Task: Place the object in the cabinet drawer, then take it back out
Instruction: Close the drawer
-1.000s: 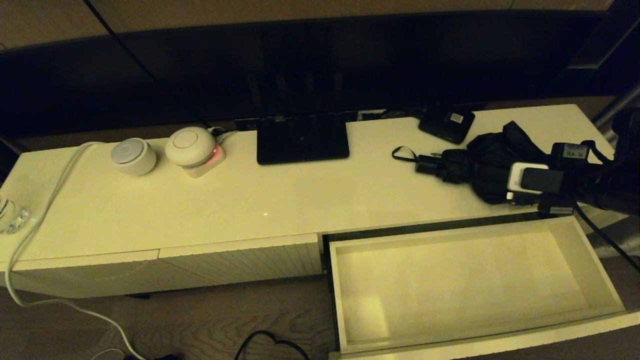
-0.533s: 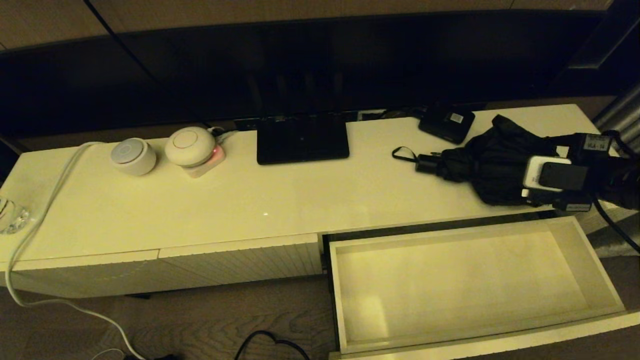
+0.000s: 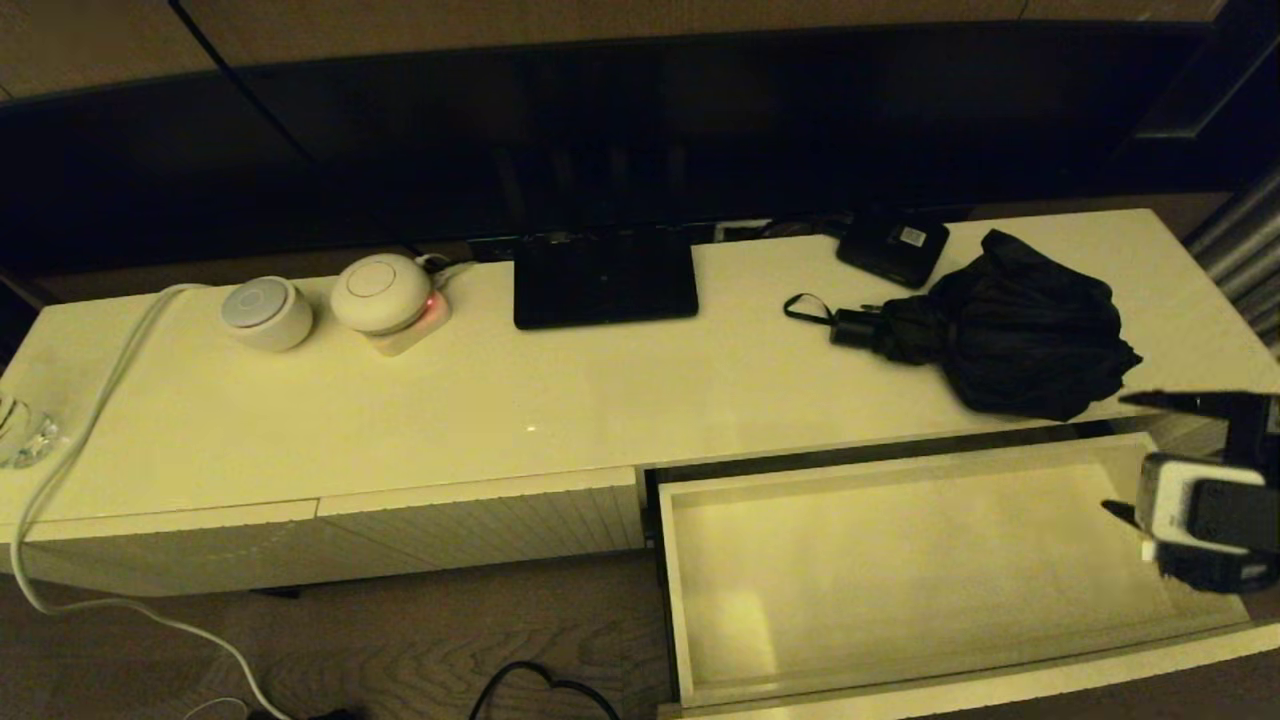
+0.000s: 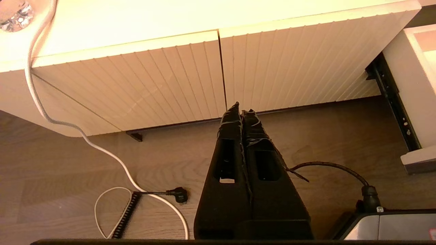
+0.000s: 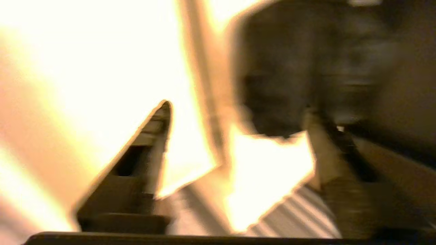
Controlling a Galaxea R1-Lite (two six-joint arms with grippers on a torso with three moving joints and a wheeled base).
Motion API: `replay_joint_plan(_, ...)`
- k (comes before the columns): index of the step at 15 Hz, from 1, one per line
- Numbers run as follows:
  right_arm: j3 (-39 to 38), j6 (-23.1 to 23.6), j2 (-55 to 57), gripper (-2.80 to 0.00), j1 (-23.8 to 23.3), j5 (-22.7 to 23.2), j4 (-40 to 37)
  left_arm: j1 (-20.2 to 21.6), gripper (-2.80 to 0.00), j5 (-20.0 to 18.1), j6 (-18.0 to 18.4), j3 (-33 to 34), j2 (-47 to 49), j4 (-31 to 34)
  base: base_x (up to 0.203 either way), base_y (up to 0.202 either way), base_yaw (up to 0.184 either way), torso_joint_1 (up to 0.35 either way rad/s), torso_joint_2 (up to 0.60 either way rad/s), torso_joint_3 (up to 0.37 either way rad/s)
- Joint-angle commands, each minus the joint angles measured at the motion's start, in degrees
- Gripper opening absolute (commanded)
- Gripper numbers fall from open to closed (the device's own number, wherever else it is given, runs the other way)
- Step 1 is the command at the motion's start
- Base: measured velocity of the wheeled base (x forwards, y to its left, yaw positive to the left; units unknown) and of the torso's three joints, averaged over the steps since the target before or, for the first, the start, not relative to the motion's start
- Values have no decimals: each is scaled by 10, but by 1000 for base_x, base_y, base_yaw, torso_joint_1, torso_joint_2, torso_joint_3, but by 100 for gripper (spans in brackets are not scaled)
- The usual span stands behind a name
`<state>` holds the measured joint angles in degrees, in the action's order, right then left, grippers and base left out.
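Observation:
The black folding umbrella [image 3: 1010, 340] lies on the cabinet top at the right, its handle and wrist loop [image 3: 805, 308] pointing left. Nothing holds it. Just in front of it the cabinet drawer [image 3: 920, 570] is pulled out and holds nothing. My right gripper [image 3: 1120, 455] hangs open at the drawer's right end, a little in front of the umbrella and clear of it. In the blurred right wrist view its fingers [image 5: 160, 129] stand wide apart with nothing between them. My left gripper [image 4: 241, 108] is shut on nothing, parked low before the ribbed panels [image 4: 170, 78].
A flat black box with a white label [image 3: 893, 246] sits behind the umbrella. A dark screen base [image 3: 605, 275] stands mid-top, with two round white devices [image 3: 267, 312] and a white cable [image 3: 100, 400] at the left. Cables lie on the floor [image 4: 156, 194].
My right gripper has drawn off the umbrella, moving right and toward the front, to the drawer's right end. The umbrella stays on the cabinet top.

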<state>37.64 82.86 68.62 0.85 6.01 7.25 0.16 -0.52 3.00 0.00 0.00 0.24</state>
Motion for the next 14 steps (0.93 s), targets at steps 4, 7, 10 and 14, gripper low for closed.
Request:
replay_joint_plan(4,-166,-22,-12,-280,56,3,-17,0,-280,0,0,2,0,0,0,0,0,0,0,0)
replay_joint_plan(7,-204,-68,19,-280,109,4,-16,0,-280,0,0,2,0,0,0,0,0,0,0,0)
replay_joint_plan(10,-228,-72,30,-280,128,7,-20,0,-280,0,0,2,0,0,0,0,0,0,0,0)
replay_joint_plan(14,-255,-71,72,-280,128,12,-15,0,-280,0,0,2,0,0,0,0,0,0,0,0)
